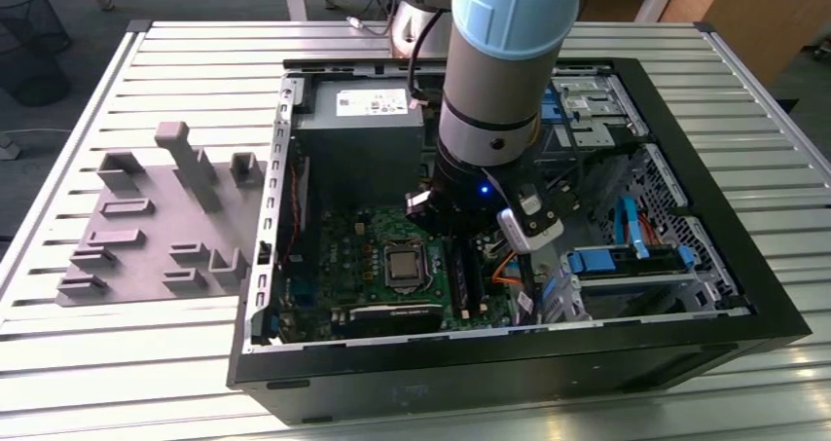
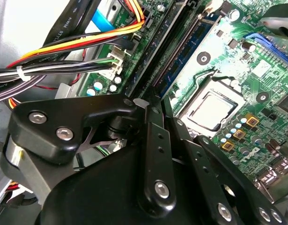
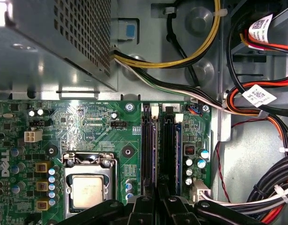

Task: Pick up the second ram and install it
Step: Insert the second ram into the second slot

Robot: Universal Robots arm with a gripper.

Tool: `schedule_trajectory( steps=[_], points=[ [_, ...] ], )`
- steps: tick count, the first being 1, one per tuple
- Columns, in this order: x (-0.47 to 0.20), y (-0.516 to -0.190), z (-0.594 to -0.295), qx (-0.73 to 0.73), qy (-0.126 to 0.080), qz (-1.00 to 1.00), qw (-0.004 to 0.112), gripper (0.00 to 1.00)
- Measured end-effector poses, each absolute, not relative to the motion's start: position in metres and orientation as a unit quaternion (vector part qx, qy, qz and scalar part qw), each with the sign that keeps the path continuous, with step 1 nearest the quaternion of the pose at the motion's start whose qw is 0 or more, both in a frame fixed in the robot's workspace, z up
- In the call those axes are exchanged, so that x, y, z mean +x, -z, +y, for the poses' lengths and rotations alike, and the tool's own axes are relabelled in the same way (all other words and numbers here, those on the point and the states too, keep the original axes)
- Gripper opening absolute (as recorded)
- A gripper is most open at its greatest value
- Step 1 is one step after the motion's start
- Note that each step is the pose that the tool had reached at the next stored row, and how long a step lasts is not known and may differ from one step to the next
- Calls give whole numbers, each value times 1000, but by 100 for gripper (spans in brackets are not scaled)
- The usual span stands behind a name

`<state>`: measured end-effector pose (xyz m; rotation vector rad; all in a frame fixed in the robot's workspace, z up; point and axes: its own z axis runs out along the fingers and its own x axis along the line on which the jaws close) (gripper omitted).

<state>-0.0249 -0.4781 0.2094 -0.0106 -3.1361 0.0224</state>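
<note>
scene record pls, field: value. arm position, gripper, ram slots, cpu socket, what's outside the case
arm: reaching down into the open PC case, over the green motherboard
gripper: at the near end of the memory slots; fingers nearly closed
ram: a blue stick stands along the slots; whether it is fully seated cannot be told
cpu socket: bare metal lid, no cooler
cables: orange-yellow bundle beside the slots
outside case: grey fixture tray on the slatted table, at the exterior view's left

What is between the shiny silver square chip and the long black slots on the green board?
In the first wrist view, bare green board with a screw hole lies between the silver chip and the black slots.
</note>
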Motion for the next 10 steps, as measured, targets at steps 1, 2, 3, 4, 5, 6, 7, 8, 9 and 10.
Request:
schedule_trajectory(
  steps=[1,2,3,4,5,6,7,8,9,10],
  points=[
    [-25,-209,-478,-3,-7,-1000,3,14],
    [-25,-209,-478,-3,-7,-1000,3,14],
    [-25,-209,-478,-3,-7,-1000,3,14],
    [-25,-209,-478,-3,-7,-1000,3,14],
    [-25,-209,-478,-3,-7,-1000,3,15],
    [-25,-209,-478,-3,-7,-1000,3,15],
    [-25,-209,-478,-3,-7,-1000,3,15],
    [-25,-209,-478,-3,-7,-1000,3,21],
    [-25,-209,-478,-3,-7,-1000,3,21],
    [-25,-209,-478,-3,-7,-1000,3,21]
  ],
)
